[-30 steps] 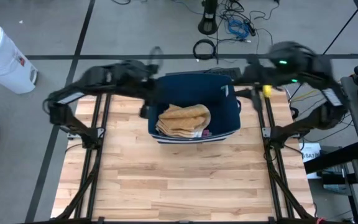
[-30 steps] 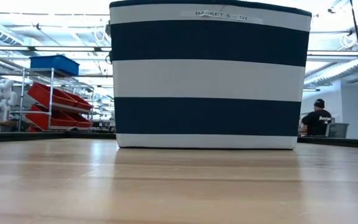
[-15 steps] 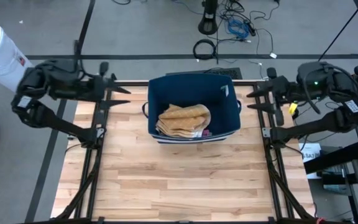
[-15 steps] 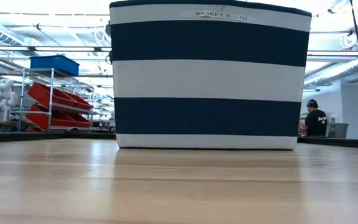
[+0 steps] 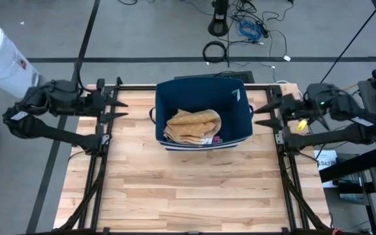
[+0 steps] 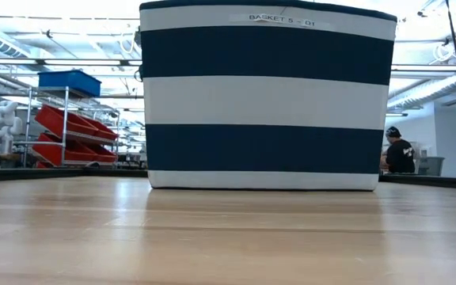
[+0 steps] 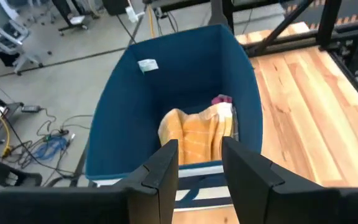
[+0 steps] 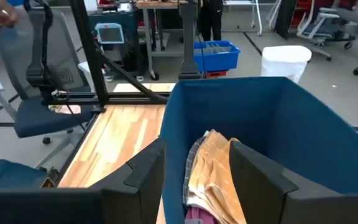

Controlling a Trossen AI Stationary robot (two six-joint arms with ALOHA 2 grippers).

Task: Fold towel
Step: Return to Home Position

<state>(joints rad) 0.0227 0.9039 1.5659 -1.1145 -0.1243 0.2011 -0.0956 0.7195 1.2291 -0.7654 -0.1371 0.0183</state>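
The orange checkered towel (image 5: 193, 125) is lying folded inside the blue bin (image 5: 204, 81), and a sliver of the pink towel (image 5: 215, 138) is peeking out from under its edge, so the 2 look stacked with the orange one on top. The bin is sitting at the far middle of the table (image 5: 188, 189); from table height its striped wall (image 6: 267, 95) is hiding everything inside.

To my eye the job is as good as done: both towels are folded and stowed, and no cloth is showing on the boards. All that seems left is for the 2 arms to settle into their rest poses.

The left gripper (image 5: 117, 108) is hovering over the table's left edge, pointing at the bin and well apart from it. Its fingers (image 7: 166, 165) are standing spread with nothing between them. The right gripper (image 5: 261, 112) is mirroring it over the right edge, its fingers (image 8: 148, 168) also parted and empty.

Beyond the table, a person (image 6: 398, 152) is sitting far off in the room.
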